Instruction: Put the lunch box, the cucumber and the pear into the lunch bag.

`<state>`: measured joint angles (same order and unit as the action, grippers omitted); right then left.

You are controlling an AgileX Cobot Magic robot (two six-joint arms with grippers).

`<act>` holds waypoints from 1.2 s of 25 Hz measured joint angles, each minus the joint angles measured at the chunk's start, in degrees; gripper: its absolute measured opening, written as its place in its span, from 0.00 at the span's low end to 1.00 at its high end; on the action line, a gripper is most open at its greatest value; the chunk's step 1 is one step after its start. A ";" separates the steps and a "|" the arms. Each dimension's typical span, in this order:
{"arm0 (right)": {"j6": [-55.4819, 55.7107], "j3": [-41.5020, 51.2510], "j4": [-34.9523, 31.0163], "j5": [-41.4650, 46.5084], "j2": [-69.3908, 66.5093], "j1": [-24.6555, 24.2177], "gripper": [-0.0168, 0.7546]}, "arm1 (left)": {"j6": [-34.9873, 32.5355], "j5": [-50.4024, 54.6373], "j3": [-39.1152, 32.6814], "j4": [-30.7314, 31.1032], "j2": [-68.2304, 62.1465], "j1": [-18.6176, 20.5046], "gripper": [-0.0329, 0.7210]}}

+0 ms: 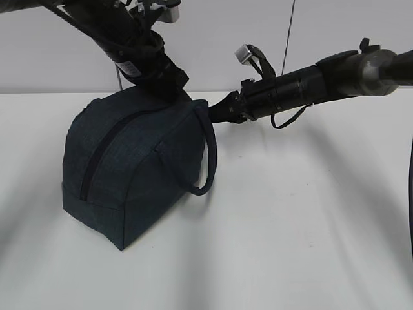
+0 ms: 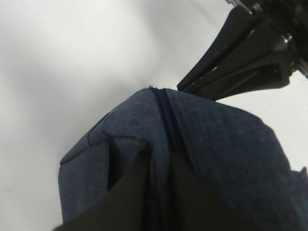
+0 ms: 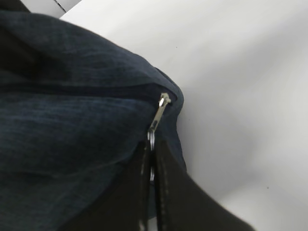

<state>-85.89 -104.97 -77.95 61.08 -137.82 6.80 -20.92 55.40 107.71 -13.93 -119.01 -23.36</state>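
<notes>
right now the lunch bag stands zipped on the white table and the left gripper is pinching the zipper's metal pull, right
Not quite: the right gripper, not the left, pinches the zipper's metal pull, as the right wrist view shows. The left gripper pinches the fabric on top of the lunch bag. The rest holds: the bag stands with its zipper closed on the white table.

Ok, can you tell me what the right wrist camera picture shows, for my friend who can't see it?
Two black gripper fingers are pinched shut on the metal ring pull of a zipper on a dark navy fabric lunch bag. The bag fills the left of the picture; a plain white table fills the right.
</notes>
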 joint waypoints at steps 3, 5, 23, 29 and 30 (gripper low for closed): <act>-0.52 0.00 -0.34 0.00 0.00 0.00 0.02 | 0.00 -0.34 0.00 0.06 0.00 0.00 0.07; -0.74 0.00 -0.47 -0.10 0.00 0.00 0.02 | 0.00 -0.48 0.00 0.11 0.37 0.00 0.07; -0.40 -0.38 -0.54 -0.90 0.00 0.00 0.02 | -7.76 -3.04 -0.23 -6.45 2.69 0.00 0.07; 3.02 -0.60 2.00 -2.66 0.00 0.00 0.02 | -8.64 -3.86 -0.59 -6.64 2.91 0.00 0.07; 3.89 -0.71 2.76 -2.91 0.00 0.00 0.02 | -8.64 -3.86 -0.64 -6.64 3.10 0.00 0.07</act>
<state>-82.00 -105.68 -75.19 58.17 -137.82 6.80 -29.56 51.54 107.07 -20.57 -115.91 -23.36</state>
